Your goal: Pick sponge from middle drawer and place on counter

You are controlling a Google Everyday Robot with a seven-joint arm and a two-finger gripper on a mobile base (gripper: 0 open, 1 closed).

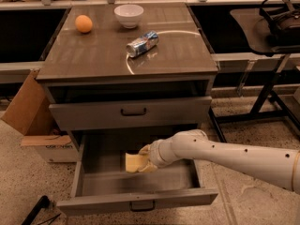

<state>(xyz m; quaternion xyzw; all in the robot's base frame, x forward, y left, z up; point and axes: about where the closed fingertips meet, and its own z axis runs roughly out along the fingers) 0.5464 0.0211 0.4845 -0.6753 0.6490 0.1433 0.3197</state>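
Note:
The pale-yellow sponge is held in my gripper inside the open middle drawer, the lowest grey tray, pulled out toward me. My white arm reaches in from the right, and the fingers close around the sponge's right end. The sponge seems lifted a little off the drawer floor. The counter, the glossy brown-grey cabinet top, lies above and behind.
On the counter sit an orange fruit, a white bowl and a crushed can. The drawer above is slightly open. A cardboard box stands at left, a dark side table at right.

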